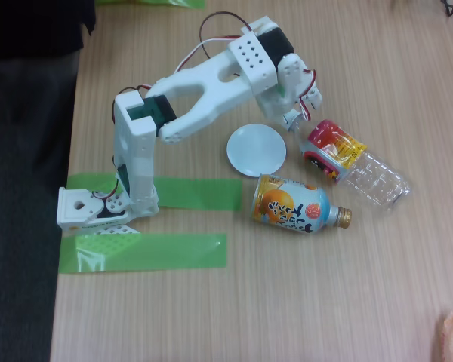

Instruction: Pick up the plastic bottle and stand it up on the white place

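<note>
Printing on the plastic bottle (pixel 334 148) and orange-and-blue bottle-can (pixel 293 205), too small to read

The tabletop (pixel 325 302) looks like pale wood-grain laminate, smooth and faintly shiny. The arm (pixel 211 83) is matt white plastic. The plastic bottle (pixel 359 166) is clear and glossy (its label (pixel 334 147) shiny film). The white place (pixel 256 149) looks smooth. The tape strips (pixel 147 251) are glossy green.

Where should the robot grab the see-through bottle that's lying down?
Probably around the neck end of the plastic bottle, coming down from above. It lies on its side on the table, so its round body faces up. That end sits nearest the gripper; the clear end looks ridged and slipperier.
</note>
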Motion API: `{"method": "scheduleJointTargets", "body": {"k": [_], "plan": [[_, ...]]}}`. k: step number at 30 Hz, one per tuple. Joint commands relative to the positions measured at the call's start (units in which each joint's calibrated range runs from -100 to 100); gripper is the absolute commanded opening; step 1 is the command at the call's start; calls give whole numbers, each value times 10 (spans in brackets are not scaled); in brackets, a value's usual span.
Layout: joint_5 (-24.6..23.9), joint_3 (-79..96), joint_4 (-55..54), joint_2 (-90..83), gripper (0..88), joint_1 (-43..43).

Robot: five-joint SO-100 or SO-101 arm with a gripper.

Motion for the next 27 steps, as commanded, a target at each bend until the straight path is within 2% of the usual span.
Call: {"method": "scheduleJointTargets", "body": {"k": [1,27], "plan": [[2,-1,-13,-2,236,0],[-3,107,-136,-1,237,-41]]}}
